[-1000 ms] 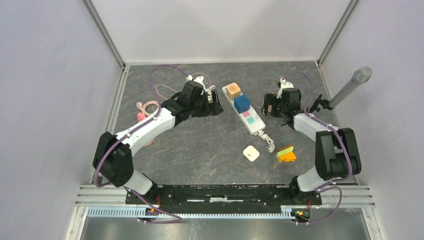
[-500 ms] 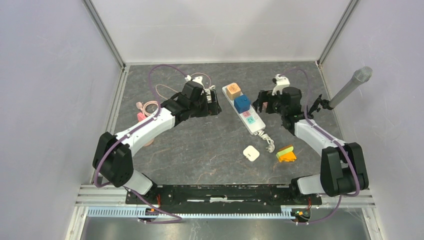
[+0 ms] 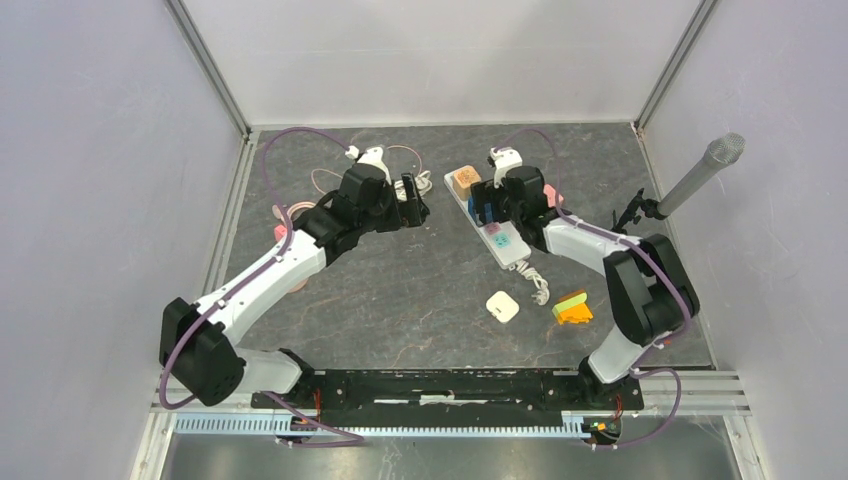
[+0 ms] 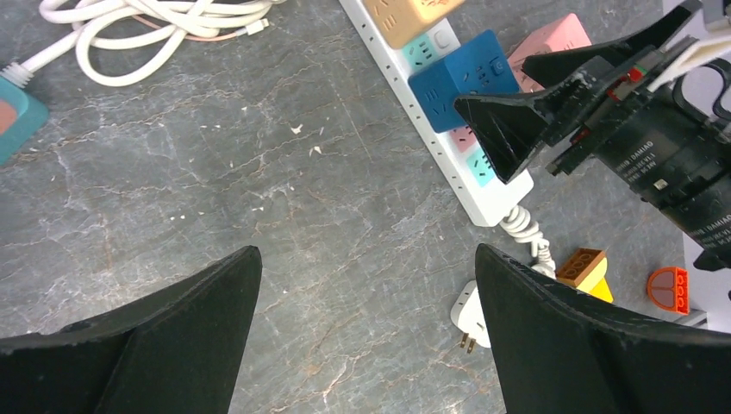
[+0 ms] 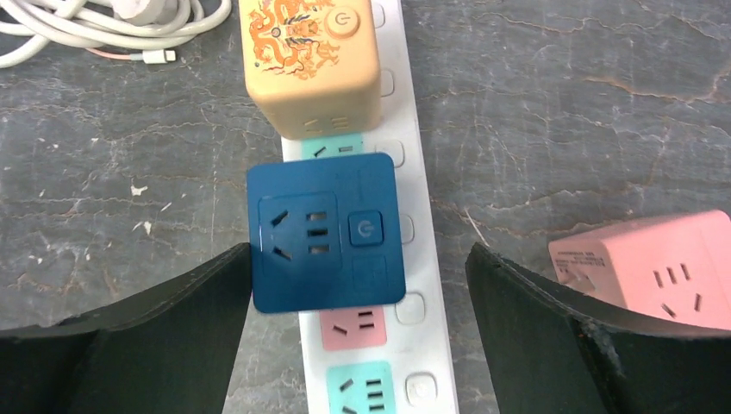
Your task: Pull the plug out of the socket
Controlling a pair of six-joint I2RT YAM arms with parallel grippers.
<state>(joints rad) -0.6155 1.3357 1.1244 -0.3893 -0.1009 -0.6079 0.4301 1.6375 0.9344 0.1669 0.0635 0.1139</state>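
Left tool [image 4: 364, 259] hovers spread wide over the grey stone-look desk [image 4: 259, 172] near the far edge, holding nothing. Right tool [image 5: 358, 250], spread just as wide, straddles the dark blue cube plug [image 5: 326, 231], seated in the long white plastic power strip [image 5: 422, 345] by the far edge's middle. Risk: nothing pins the strip, so a pull may lift it too.

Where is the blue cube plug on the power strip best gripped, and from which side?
Grip the blue cube plug on its two flat side faces across the white power strip, coming straight from above. The orange cube stands close at one end face, so probably only the sides across the strip are free.
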